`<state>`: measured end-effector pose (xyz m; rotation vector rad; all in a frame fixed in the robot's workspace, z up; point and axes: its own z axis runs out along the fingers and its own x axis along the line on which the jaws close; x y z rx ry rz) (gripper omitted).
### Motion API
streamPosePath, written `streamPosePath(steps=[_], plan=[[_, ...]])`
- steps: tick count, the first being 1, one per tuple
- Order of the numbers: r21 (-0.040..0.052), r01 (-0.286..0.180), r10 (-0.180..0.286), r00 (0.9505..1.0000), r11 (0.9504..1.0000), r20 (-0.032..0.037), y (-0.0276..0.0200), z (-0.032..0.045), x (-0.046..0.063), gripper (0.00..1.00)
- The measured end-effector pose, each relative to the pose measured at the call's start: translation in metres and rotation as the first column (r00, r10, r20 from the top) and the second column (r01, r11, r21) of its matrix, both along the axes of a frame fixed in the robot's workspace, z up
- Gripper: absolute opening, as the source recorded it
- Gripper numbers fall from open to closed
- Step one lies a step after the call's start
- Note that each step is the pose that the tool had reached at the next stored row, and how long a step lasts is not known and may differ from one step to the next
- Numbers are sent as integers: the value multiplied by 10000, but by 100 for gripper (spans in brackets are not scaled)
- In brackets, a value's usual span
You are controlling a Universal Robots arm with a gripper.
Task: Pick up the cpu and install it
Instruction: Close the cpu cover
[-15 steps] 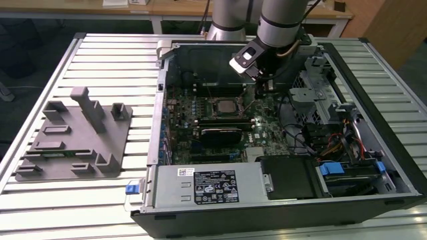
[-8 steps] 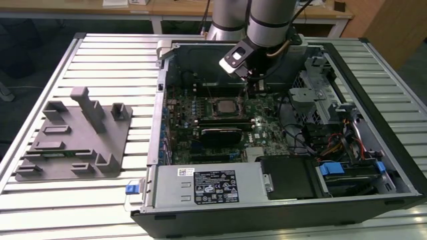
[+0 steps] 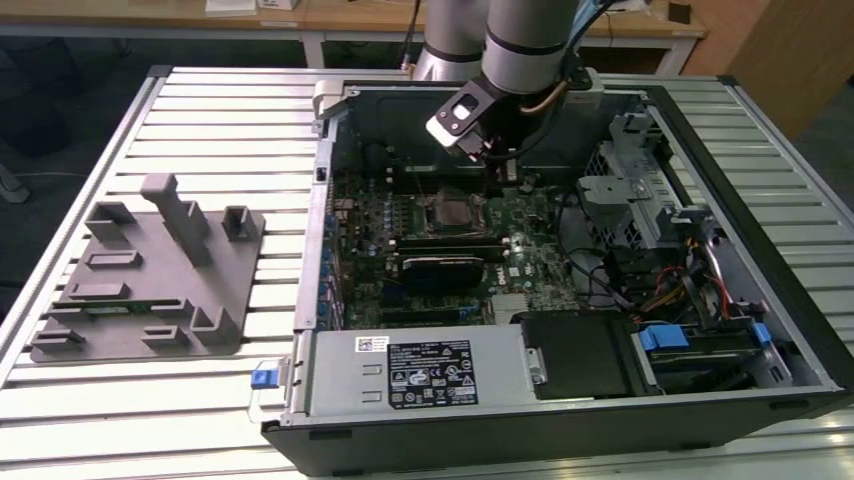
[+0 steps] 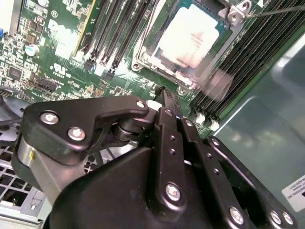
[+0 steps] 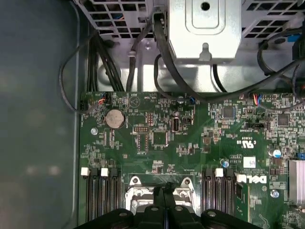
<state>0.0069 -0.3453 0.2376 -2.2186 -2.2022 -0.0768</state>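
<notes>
From where I stand, the job looks close to done. The cpu (image 4: pixel 190 36) is lying in its socket (image 4: pixel 139 63) on the green board (image 5: pixel 143 138), its shiny top showing inside the metal frame in the second wrist view. It looks flat and square, though glare hides the far edge.

The gripper (image 4: pixel 164 95) hangs just over the board with nothing in it. Its two black fingers (image 4: pixel 171 138) are pressed together to a narrow point, with no gap between them. In the exterior view the gripper (image 3: pixel 506 178) sits at about one o'clock from the socket (image 3: pixel 451 210), close by but not on it. In the first wrist view the joined tips (image 5: pixel 164 192) sit right over the socket's near edge.

The open computer case (image 3: pixel 534 445) lies on the slatted table (image 3: pixel 200 110). A grey holder (image 3: pixel 147 270) stands at nine o'clock from the case, well apart.

My reading is that the pick and the placing are finished and the work is at the seating stage. A thin latch wire (image 4: pixel 279 9) runs off one socket corner, and I cannot tell whether it is locked down. Any further work here calls for gentle, straight motion. The point should stay off the chip's top and clear of the black memory slots (image 4: pixel 114 33) beside the frame. A sideways nudge could tilt the chip on its contacts.
</notes>
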Motion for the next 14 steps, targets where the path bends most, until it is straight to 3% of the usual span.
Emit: streamPosePath(steps=[8, 14], plan=[[-1, 1, -1, 10000, 10000, -1, 0, -1, -9, 11], [5, 0, 0, 10000, 10000, 0, 0, -19, -110, 11]])
